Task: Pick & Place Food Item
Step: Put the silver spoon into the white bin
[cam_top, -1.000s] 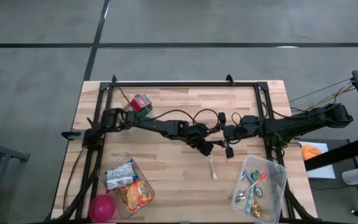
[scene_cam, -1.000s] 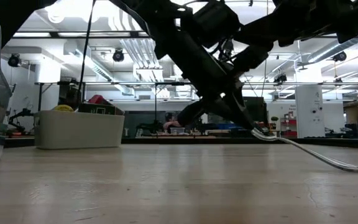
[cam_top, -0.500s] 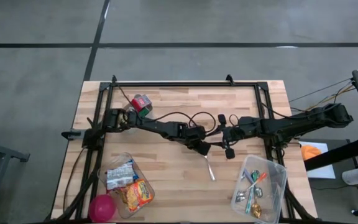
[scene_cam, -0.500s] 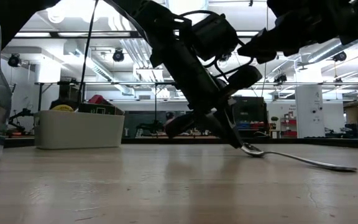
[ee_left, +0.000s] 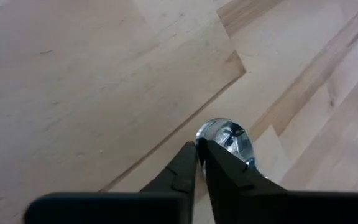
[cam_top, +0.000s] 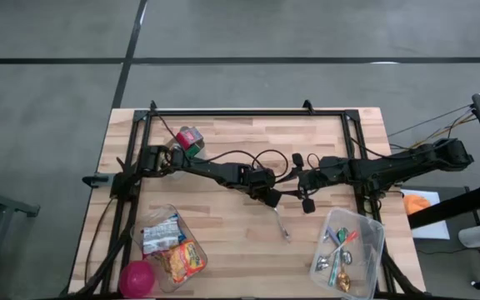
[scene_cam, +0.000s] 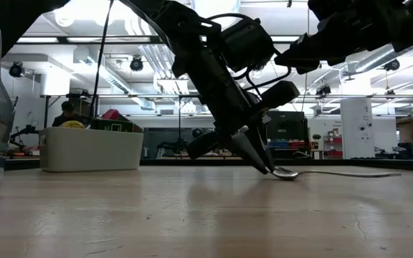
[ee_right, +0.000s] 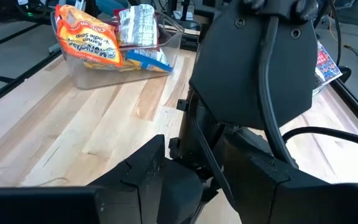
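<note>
A metal spoon (cam_top: 282,226) lies flat on the wooden table near its middle, its handle (scene_cam: 378,173) pointing toward the near edge. My left gripper (cam_top: 271,203) slants down at the spoon's bowl (ee_left: 229,135), its fingers almost together on the bowl's rim. My right gripper (cam_top: 305,187) hangs open just to the right of it, above the table, holding nothing. Food packets sit in a clear bin (cam_top: 170,247) at the near left. A bin with boxes stands at the far left. My left gripper pinches the rim of the spoon's bowl (ee_left: 202,138) between its two fingertips (scene_cam: 265,169). The fingers slant down from the table's far left side. The spoon lies level on the table, bowl and handle both down.
A clear bin (cam_top: 372,236) with several utensils sits at the near right. A pink round thing (cam_top: 137,277) lies by the food bin at the near left corner. Cables (cam_top: 261,158) loop over the table's middle. Bare wood lies between the two bins.
My left gripper has gone down and a little toward the table's left edge, rolling as it went. The spoon's bowl end, held up off the table before, has come down onto the wood; the handle's end stayed on the table and the spoon now lies flat.
</note>
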`<action>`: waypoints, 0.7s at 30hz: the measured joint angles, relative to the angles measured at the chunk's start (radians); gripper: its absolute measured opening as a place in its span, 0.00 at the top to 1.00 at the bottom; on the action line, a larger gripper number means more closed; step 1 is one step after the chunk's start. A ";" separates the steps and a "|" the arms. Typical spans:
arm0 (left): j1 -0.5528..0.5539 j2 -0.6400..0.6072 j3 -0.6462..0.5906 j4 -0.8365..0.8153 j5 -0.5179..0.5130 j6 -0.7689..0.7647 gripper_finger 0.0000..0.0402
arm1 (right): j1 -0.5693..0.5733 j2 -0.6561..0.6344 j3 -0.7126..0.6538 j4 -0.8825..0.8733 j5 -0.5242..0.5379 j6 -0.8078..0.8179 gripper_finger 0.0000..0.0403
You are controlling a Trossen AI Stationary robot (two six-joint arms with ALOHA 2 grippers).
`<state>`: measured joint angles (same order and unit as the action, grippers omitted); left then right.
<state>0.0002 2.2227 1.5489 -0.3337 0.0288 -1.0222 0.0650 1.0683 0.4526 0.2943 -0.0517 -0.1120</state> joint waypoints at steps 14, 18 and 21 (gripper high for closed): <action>0.000 0.001 -0.001 0.026 0.001 0.004 0.60 | 0.000 0.000 0.000 0.000 0.000 0.000 0.61; 0.000 0.001 -0.001 0.028 0.005 0.004 0.47 | 0.000 0.000 0.000 0.000 0.000 0.000 0.61; 0.000 0.001 -0.001 0.031 0.009 0.004 0.38 | 0.000 0.000 0.000 0.000 0.000 0.000 0.61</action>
<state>-0.0002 2.2238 1.5478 -0.3027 0.0376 -1.0179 0.0647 1.0683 0.4526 0.2939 -0.0517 -0.1120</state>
